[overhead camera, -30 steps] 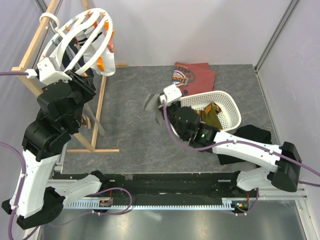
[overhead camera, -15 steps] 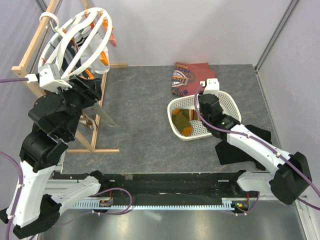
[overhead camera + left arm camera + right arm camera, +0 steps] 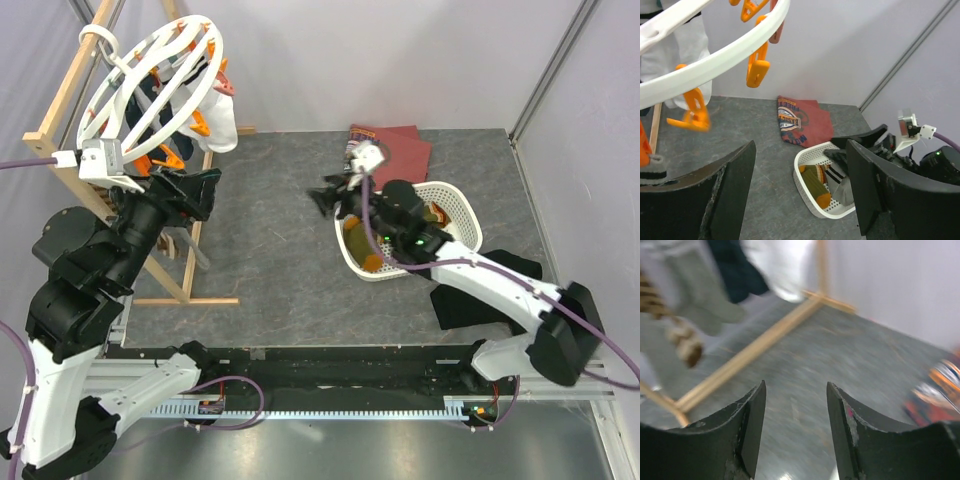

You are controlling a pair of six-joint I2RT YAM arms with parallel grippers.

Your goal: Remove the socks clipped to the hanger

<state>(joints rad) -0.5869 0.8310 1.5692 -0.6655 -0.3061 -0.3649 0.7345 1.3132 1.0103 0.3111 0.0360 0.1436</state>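
Note:
The round white hanger (image 3: 150, 75) with orange clips (image 3: 757, 70) hangs from the wooden rack at the back left. A white sock (image 3: 216, 118) and a dark sock (image 3: 150, 97) stay clipped under the hanger's ring (image 3: 715, 60). My left gripper (image 3: 205, 188) is open and empty just below the hanger, pointing right. An olive sock with an orange toe (image 3: 816, 182) and a grey striped sock (image 3: 840, 187) lie in the white mesh basket (image 3: 462, 215). My right gripper (image 3: 328, 198) is open and empty, left of the basket, facing the rack. Its wrist view is blurred, showing a hanging grey sock (image 3: 690, 280).
The wooden rack frame (image 3: 195, 230) stands on the left of the table, its base bar (image 3: 755, 347) in the right wrist view. A folded maroon shirt (image 3: 395, 150) lies behind the basket. A black cloth (image 3: 470, 300) lies under the right arm.
My right gripper carried a grey sock to the basket, opened, and swung back left without it. My left gripper opened and shifted a little sideways, staying just below the hanger.

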